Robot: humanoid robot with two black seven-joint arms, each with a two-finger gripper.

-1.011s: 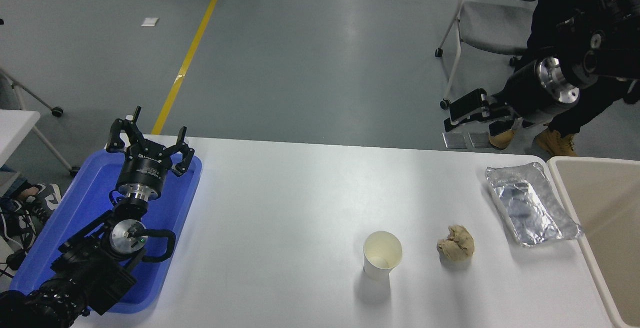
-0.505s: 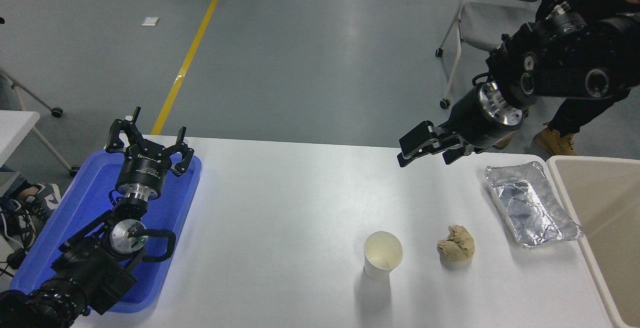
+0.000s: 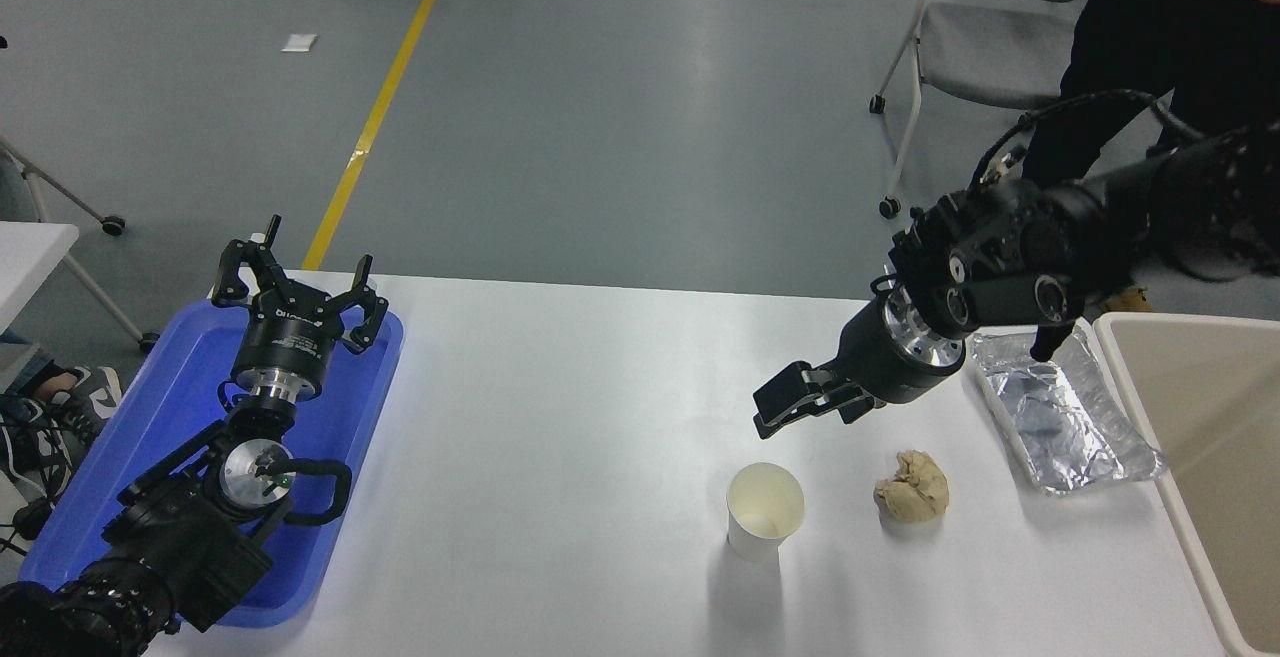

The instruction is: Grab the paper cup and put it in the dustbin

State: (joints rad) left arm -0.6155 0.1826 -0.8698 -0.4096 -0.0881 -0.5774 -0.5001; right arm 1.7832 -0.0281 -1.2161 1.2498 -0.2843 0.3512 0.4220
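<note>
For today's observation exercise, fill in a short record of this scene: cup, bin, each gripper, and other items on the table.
paper cup: upright on the white table, untouched
dustbin: at the table's right edge
right gripper: open, above and behind the cup
left gripper: open, parked over the blue tray
other items: tan paper ball, foil tray
</note>
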